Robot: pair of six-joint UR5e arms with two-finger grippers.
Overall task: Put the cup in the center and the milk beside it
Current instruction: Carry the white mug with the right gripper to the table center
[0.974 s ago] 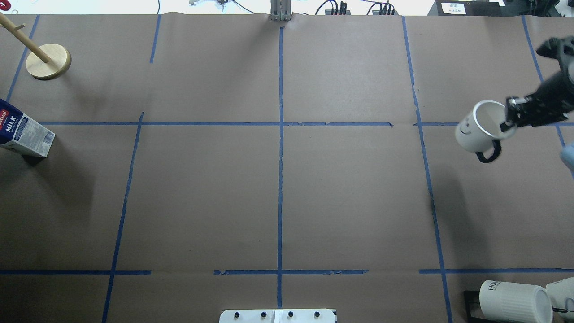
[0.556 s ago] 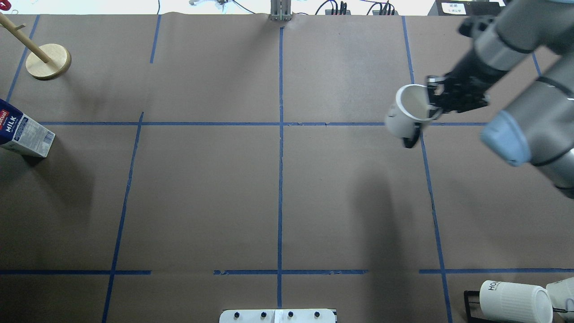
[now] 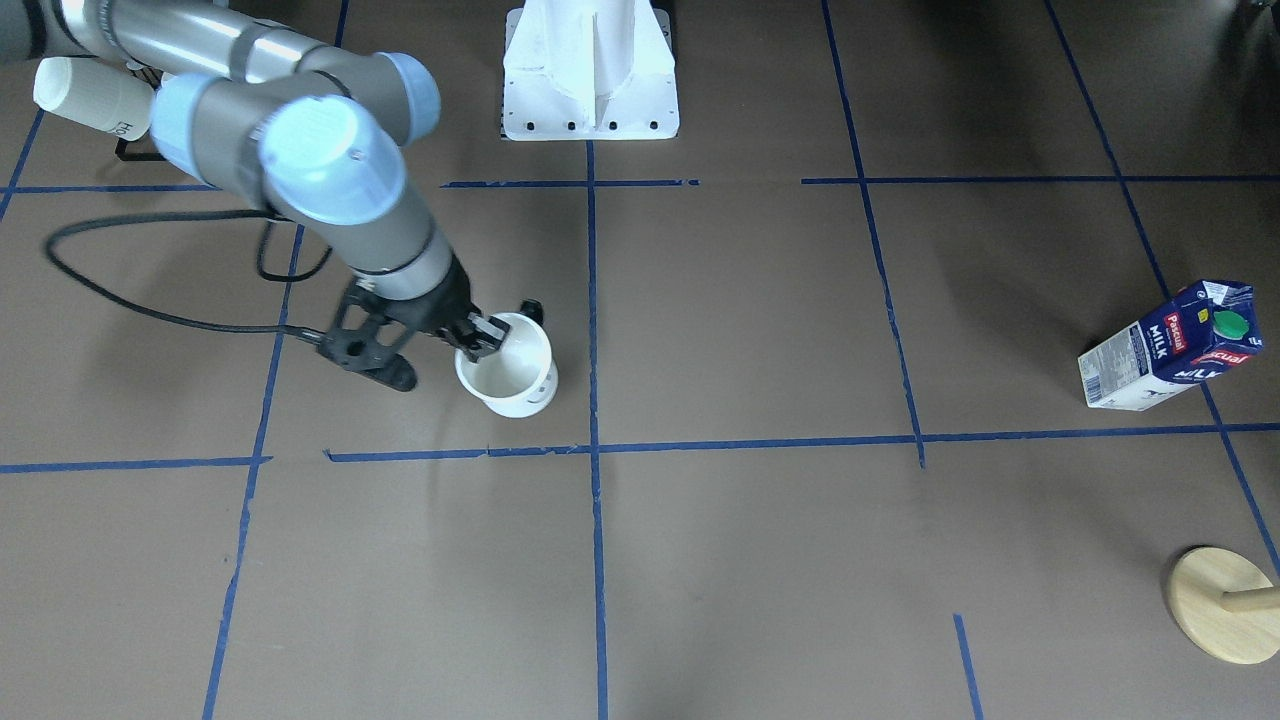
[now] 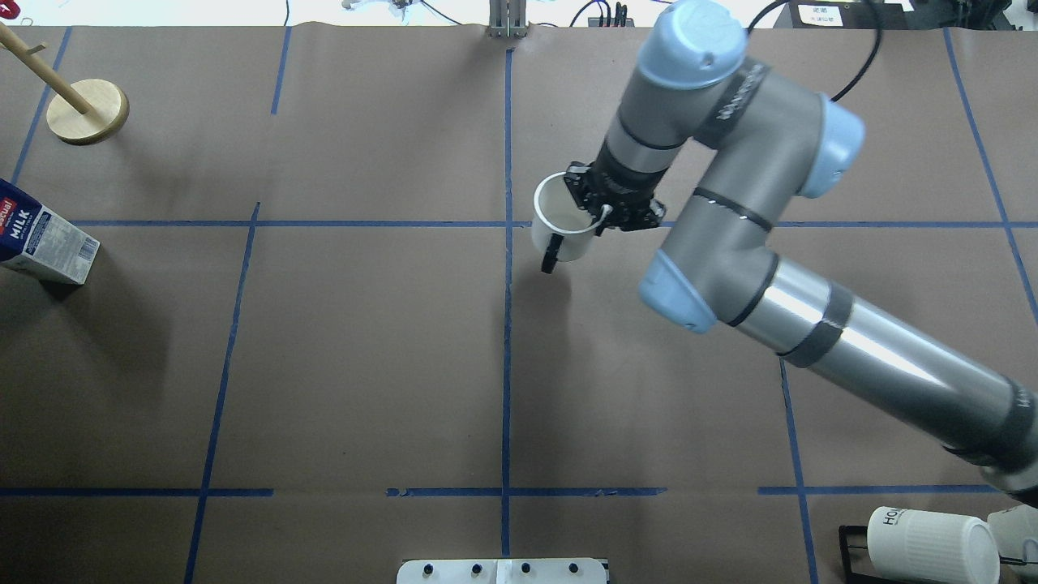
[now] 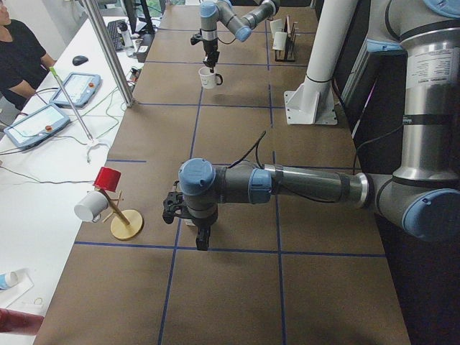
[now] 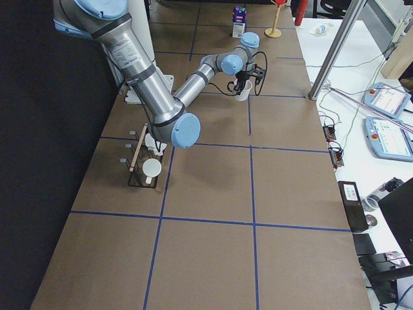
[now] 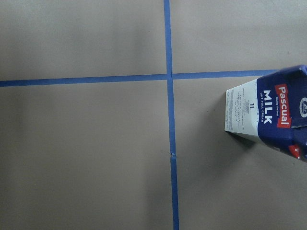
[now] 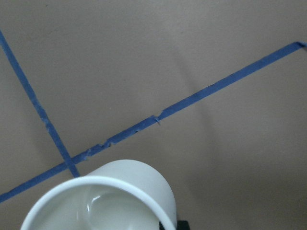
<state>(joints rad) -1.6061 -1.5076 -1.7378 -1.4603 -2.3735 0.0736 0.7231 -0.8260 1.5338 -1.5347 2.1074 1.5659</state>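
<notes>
The right gripper (image 4: 598, 212) pinches the rim of the cup (image 4: 559, 235), just beside the center (image 4: 508, 224) where blue tape lines (image 4: 507, 365) cross. The milk (image 4: 40, 239) stands far off; I cannot tell if the left gripper (image 5: 202, 237) is clenched

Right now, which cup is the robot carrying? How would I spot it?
Follow the big grey arm to the blue tape cross on the brown table. There the right gripper pinches the cup by its rim. It is smooth white with a black handle, unlike the taller ribbed mug.
</notes>
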